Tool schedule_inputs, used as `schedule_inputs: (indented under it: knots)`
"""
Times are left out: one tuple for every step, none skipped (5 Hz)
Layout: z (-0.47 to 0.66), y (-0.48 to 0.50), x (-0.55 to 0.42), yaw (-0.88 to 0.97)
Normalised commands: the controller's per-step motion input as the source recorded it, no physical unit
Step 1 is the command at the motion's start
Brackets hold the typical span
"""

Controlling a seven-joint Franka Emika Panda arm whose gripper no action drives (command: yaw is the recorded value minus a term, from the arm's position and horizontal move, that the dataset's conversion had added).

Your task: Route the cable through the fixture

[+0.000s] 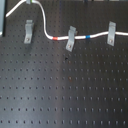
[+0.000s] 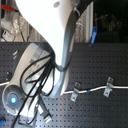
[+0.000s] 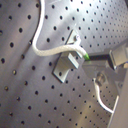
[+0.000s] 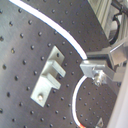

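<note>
- A black perforated board (image 1: 65, 95) carries three small grey sheet-metal clips along its far edge in the first exterior view: one near the first exterior view's left (image 1: 28, 31), a middle clip (image 1: 71, 38) and one toward the first exterior view's right (image 1: 111, 33).
- The cable (image 1: 46, 31), a thin white cord, comes in from the far left corner of the board in the first exterior view, curves down past the left clip without touching it, then runs along to the middle clip and on through the right clip to the board's right edge.
- A red band (image 1: 57, 38) sits on the cable just before the middle clip, and a blue band (image 1: 88, 36) just after it.
- In the second exterior view the arm (image 2: 60, 35) fills the foreground; behind it the white cable passes two clips, one of them near the blue band (image 2: 75, 91).
- In the first wrist view a clip (image 3: 67, 62) stands bolted to the board with the cable curving past it, clear of it.
- In the second wrist view the gripper (image 4: 97, 70) has its fingers closed around the white cable, just beside a clip.
</note>
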Motion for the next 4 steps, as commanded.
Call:
schedule_inputs:
  knots:
    - [0.29, 0.390, -0.223, 0.22]
    - [0.29, 0.219, -0.243, 0.23]
    - [0.02, -0.045, -0.192, 0.15]
    - [0.07, -0.102, -0.037, 0.00]
